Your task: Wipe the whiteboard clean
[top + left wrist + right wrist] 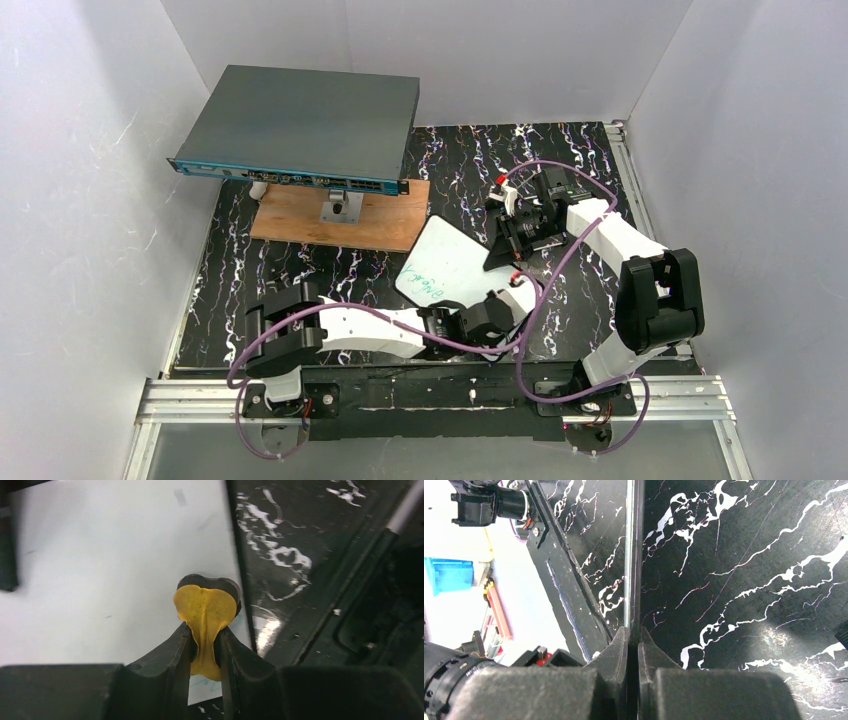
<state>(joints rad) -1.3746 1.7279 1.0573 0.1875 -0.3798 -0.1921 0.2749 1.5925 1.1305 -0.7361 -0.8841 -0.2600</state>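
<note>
Both claws are clenched — right claw (633, 639) on the edge of the whiteboard (452, 256) standing on the worktop (590, 170), left claw (205, 642) on a yellow pad (206, 610) — so the pad should press flat and sweep the green writing (428, 282) while the board is braced.

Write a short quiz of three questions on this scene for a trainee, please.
1. True or false: the left hand is empty.
2. Which colour is the writing on the whiteboard? A red, B green, C black.
3. Fill in: the right hand is shut on the ____ of the whiteboard.
Key: 1 false, it pinches a yellow pad; 2 B; 3 edge.
</note>
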